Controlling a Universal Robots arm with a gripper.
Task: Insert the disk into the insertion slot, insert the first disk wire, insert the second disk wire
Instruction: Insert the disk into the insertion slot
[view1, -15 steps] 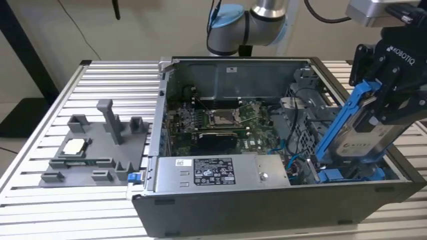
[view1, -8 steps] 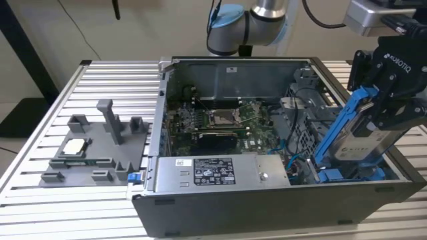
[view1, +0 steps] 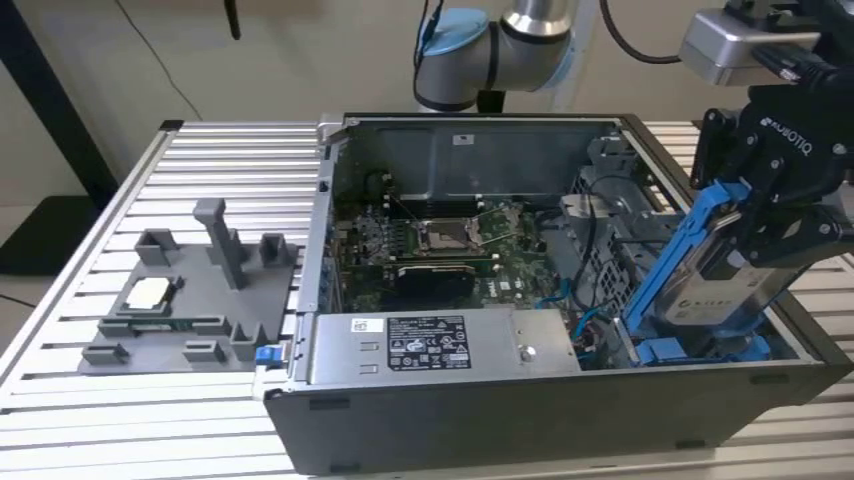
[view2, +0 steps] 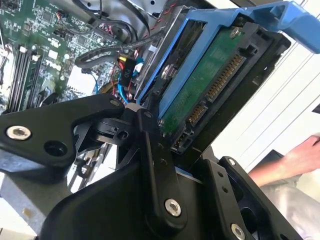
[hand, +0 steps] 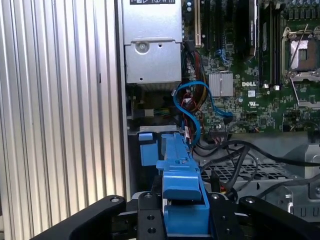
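The open case (view1: 561, 420) lies on a slatted table (view1: 80, 400) and contains the motherboard (view1: 441, 245) at its centre, a labelled grey power supply (view1: 427, 345) along the near wall, and a loose bundle of cables, including a blue cable (hand: 192, 107), between the board and the drive area. A grey tray (view1: 187, 300) stands on the table beside the case at the exterior view's left, carrying a pale square part (view1: 147, 292) in one of its recesses. The gripper (view1: 774, 250) is at the exterior view's right end of the case and is clamped on the disk (view1: 727, 285), with its fingers (hand: 150, 220) pressed against both sides of the blue carrier (hand: 182, 195). The disk is held steeply tilted: its upper end rises above the case rim, and its lower end points down to the slot (view1: 681, 350) in the near corner of the case. Contact between disk and slot cannot be determined. In the second wrist view the green circuit side of the disk (view2: 205, 85) faces the camera, with its connector edge toward the gripper (view2: 185, 155). A person's hand (view2: 295, 157) is visible beyond the case.
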